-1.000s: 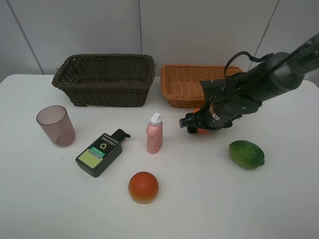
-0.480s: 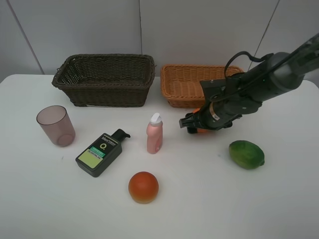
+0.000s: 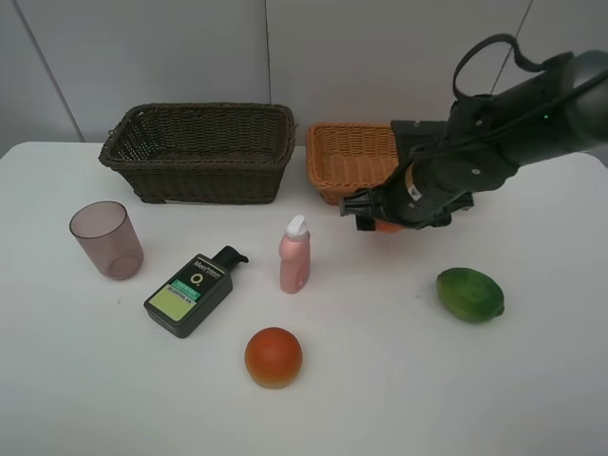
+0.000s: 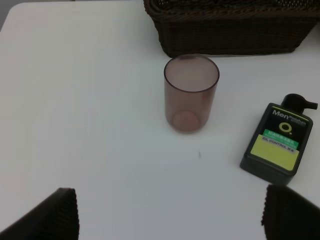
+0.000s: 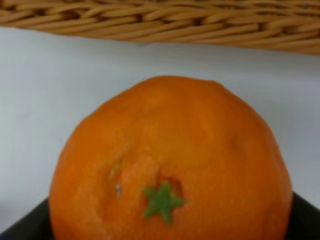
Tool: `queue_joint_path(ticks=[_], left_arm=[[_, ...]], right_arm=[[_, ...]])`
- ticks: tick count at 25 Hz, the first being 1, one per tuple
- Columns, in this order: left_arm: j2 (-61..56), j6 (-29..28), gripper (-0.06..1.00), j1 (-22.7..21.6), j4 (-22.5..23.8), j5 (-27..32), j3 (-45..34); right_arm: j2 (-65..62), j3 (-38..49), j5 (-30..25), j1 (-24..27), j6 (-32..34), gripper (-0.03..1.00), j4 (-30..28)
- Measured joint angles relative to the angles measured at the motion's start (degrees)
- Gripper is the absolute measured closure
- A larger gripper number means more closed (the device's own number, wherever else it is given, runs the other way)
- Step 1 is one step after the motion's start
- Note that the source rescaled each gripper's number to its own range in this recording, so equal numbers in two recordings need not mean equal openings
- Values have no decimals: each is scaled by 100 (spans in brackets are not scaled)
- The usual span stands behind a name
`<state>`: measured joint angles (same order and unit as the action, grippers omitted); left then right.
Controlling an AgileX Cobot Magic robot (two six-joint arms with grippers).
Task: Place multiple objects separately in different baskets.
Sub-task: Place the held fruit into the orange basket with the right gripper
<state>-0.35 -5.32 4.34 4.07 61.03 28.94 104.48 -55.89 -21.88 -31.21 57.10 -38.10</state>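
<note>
Orange (image 5: 170,165) in right fingers (image 5: 305,220), arm (image 3: 513,133) beside tan basket (image 3: 328,176).

Most likely a robotics lab's test bench, not a home, though little of the room shows: a white table (image 3: 76,380) against plain pale wall panels (image 3: 142,47) (thin dark seams between them), household goods spaced apart on it, a black robot arm (image 3: 532,114) with looped cable reaching over.

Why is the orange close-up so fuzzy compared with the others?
Right wrist view: the orange sits very close to the lens, so it and the tan basket look soft. Left wrist view: cup sharp. Exterior high view: even light, faint shadows on the table.
</note>
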Motion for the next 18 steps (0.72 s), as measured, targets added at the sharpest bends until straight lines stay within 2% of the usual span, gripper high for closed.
queue_joint_path(ticks=[5,10,14,18], left_arm=[[0,0,-1,0,0,0,0],[0,0,-1,0,0,0,0],[0,0,-1,0,0,0,0],[0,0,-1,0,0,0,0]], right_arm=[[-349,-18,-536,-1,-1627,32,1485],[-433,-678,-1548,172,-3105,32,2570],[-433,-1443,-2186,439,-3722,32,2739],[-365,-2102,-2280,818,-3829,32,2702]])
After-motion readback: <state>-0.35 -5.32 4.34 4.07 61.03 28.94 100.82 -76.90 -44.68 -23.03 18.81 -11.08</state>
